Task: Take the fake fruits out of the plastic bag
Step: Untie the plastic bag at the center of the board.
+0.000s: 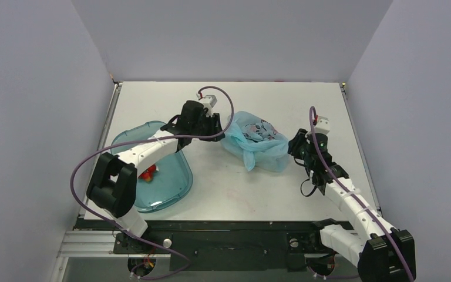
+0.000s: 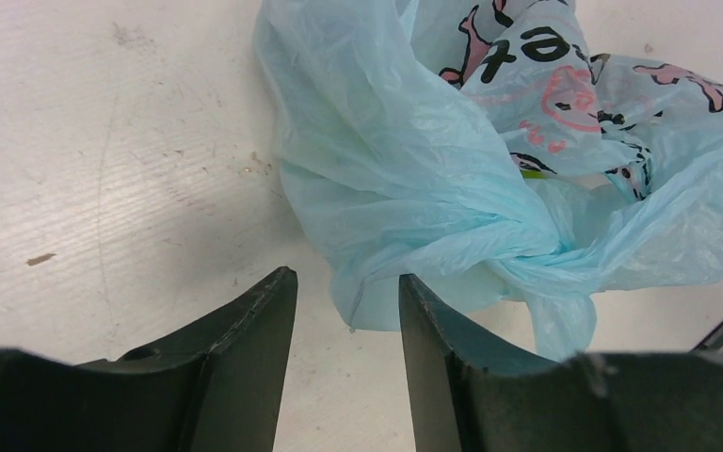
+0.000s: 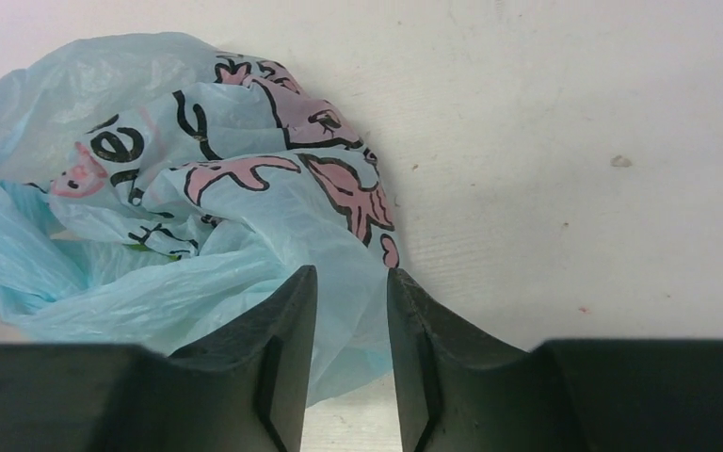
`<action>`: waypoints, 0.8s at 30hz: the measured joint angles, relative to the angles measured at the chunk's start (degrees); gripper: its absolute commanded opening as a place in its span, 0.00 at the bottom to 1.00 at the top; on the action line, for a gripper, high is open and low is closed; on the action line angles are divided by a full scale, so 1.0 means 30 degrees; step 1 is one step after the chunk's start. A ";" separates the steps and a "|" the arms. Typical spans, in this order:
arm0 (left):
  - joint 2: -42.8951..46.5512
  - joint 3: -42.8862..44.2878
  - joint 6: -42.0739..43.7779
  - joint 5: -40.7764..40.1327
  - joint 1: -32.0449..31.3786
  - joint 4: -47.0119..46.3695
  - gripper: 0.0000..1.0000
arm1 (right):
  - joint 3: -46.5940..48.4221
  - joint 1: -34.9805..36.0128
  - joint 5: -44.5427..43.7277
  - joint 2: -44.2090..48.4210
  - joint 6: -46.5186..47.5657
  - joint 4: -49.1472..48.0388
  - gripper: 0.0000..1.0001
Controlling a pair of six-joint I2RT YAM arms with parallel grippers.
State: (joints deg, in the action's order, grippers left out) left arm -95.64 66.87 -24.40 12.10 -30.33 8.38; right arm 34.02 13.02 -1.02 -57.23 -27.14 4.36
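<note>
left gripper (image 2: 346,292): jaws parted, nothing held; tips just beside the plastic bag (image 2: 405,179) edge | right gripper (image 3: 351,282): jaws narrowly parted; bag film behind the gap, no grip visible | plastic bag: crumpled on the table (image 1: 229,188), between both grippers | red fruit (image 1: 147,173): in teal tray (image 1: 176,176), well apart from bag

The top camera looks steeply down from high behind the six o'clock edge of the surface (image 1: 241,197), taking in all of it, while the wrist cameras sit low and close at nine and three o'clock of the plastic bag (image 1: 257,141), which all three views share.
</note>
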 measured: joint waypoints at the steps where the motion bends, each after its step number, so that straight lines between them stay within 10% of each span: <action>1: 0.0146 0.0000 0.0364 -0.0408 -0.0080 0.0073 0.46 | -0.0022 0.0262 -0.0539 0.0138 0.0226 0.0109 0.38; 10: 0.2069 -0.2091 0.4393 -0.5931 -0.2958 -0.0291 0.95 | -0.0809 0.1217 -0.1566 0.2288 0.0590 0.0532 0.59; 24: 0.4044 -0.1166 0.2572 -0.8976 -0.6513 -0.0670 0.97 | -0.1450 0.6171 -0.1086 0.2878 -0.1348 0.0066 0.71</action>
State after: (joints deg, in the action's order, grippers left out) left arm -83.50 63.37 -16.69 -14.83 -49.87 6.37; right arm 29.67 31.53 -4.27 -48.60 -31.18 4.56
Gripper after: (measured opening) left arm 0.971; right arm 0.673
